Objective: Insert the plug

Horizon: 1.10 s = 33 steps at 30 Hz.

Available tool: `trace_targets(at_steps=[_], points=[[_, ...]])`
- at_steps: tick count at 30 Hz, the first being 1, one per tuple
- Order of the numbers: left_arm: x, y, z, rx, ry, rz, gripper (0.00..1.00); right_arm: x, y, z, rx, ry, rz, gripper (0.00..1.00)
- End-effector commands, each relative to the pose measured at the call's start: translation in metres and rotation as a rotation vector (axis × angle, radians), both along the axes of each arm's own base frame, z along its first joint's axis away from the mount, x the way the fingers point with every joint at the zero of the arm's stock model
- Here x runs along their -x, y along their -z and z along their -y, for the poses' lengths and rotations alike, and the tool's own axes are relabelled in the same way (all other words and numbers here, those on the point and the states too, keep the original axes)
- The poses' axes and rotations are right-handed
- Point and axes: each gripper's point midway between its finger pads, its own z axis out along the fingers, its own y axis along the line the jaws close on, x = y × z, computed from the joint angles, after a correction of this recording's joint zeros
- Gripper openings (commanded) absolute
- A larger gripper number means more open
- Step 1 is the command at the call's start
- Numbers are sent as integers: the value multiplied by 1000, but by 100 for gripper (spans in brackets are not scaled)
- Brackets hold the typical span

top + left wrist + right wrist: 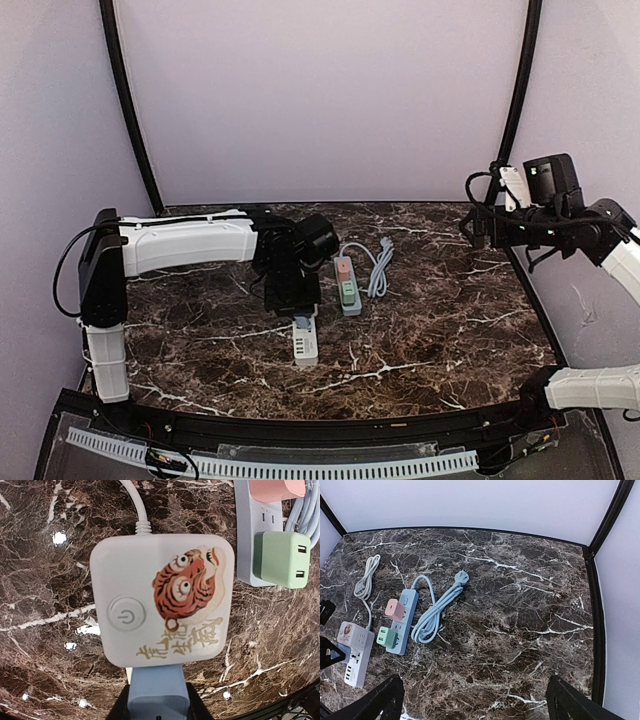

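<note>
Marble table [440, 320], dark with white veins, seen from above with two robot arms at its near edge. The left gripper [293, 303] reaches down at the table's middle, over the far end of a white socket block [306, 345]. Just to the right lies a grey power strip [352, 306] carrying a pink adapter [343, 267] and a green adapter [348, 291], with a coiled cable [378, 268] beside it. The right gripper [478, 228] hangs high at the right side, well apart from everything.

In the left wrist view, the socket block fills the middle, showing a tiger face [187, 587], a round power button [126, 614] and a white cord [135, 505] leaving its far edge. A blue plug [159, 690] touches the block's near edge. Black fingers [119, 712] are clamped on the plug from either side. Whether the plug is seated in a socket cannot be told.

In the right wrist view, this gripper's fingers [385, 700] stand wide apart at the bottom corners with nothing between them. The strip, cable and socket block lie on the left half of the table
</note>
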Motion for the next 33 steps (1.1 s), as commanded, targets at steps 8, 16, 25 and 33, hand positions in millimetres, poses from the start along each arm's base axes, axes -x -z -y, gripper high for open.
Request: trace_targets(at_steps=[8,16,25,33], points=[[1,4,4,-8,-32,1,1,13,3,-2,-19,-34,-29,99],[7,14,3,-38,-43,-21,1,20,6,-5,-4,-60,-22,99],[8,22,3,-57,-33,-30,1,26,12,-1,6,-59,-27,99],[5,26,2,-81,-46,-23,1,27,13,-2,10,-69,-28,99]])
